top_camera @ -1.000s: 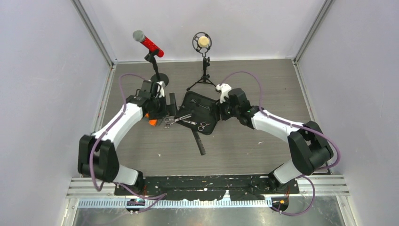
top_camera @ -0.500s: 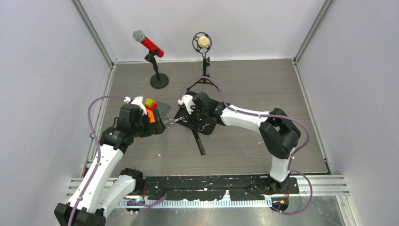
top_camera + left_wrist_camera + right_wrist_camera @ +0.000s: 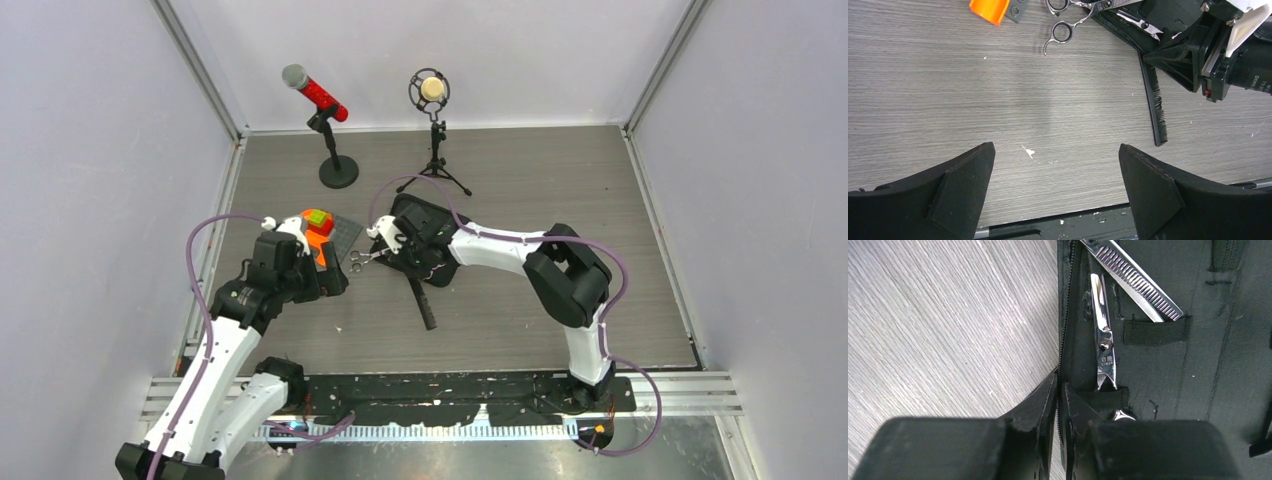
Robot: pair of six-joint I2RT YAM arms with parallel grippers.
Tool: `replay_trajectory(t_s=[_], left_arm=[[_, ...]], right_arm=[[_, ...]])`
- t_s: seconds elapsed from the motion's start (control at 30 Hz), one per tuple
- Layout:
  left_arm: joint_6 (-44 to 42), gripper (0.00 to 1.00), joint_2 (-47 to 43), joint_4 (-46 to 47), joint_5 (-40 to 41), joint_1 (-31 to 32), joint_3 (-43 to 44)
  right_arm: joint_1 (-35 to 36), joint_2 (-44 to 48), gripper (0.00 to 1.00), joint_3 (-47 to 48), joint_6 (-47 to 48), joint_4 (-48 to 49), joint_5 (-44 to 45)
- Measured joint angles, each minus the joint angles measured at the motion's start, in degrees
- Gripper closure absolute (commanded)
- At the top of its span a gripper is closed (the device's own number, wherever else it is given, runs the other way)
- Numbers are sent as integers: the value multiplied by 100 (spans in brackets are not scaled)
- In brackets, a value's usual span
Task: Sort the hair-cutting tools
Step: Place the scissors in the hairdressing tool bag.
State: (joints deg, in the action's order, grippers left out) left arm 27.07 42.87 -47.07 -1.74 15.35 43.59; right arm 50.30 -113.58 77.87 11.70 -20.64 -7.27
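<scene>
Right claw (image 3: 1059, 390) is pinched narrow on the zip case (image 3: 1168, 365) edge, beside tucked-in scissors (image 3: 1104, 347). Left claw (image 3: 1055, 147) hangs wide, empty. Probably steadying the case; next, reach for scissors.

Red stick microphone (image 3: 318, 95) and cream-headed tripod microphone (image 3: 432, 90) are standing at rear; flat black zip case (image 3: 1168, 370) is lying open.

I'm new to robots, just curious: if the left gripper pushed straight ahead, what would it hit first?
Likely the bare table, before the left gripper reaches the scissors; depth is unclear.
</scene>
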Motion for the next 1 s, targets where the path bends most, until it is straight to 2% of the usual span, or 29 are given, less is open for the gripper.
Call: replay_trajectory(t_s=[0.03, 0.1, 0.27, 0.5, 0.57, 0.7, 0.77, 0.9, 1.0], left_arm=[[2, 2, 9, 4, 0, 0, -4], [7, 3, 17, 9, -2, 0, -17], [101, 4, 116, 63, -59, 0, -114], [302, 10, 380, 361, -258, 0, -461], [400, 10, 442, 468, -343, 0, -632], [546, 10, 584, 573, -433, 216, -859], [595, 9, 684, 610, -431, 557, -870], [704, 9, 933, 721, -299, 1311, -839], [684, 8, 1270, 693, -136, 1738, -706]], right_arm=[[11, -9, 91, 11, 28, -20, 31], [26, -11, 94, 15, 114, -50, 85], [111, 219, 95, -273, 407, -103, 138], [297, 1285, 93, -1440, 785, -518, 11], [323, 1552, 86, -1705, 826, -592, -37], [328, 1982, 55, -2017, 859, -721, -96], [323, 2149, 46, -2046, 826, -723, -96], [164, 2476, 37, -2044, 664, -629, -118], [-195, 2776, 34, -2092, 413, -487, -142]])
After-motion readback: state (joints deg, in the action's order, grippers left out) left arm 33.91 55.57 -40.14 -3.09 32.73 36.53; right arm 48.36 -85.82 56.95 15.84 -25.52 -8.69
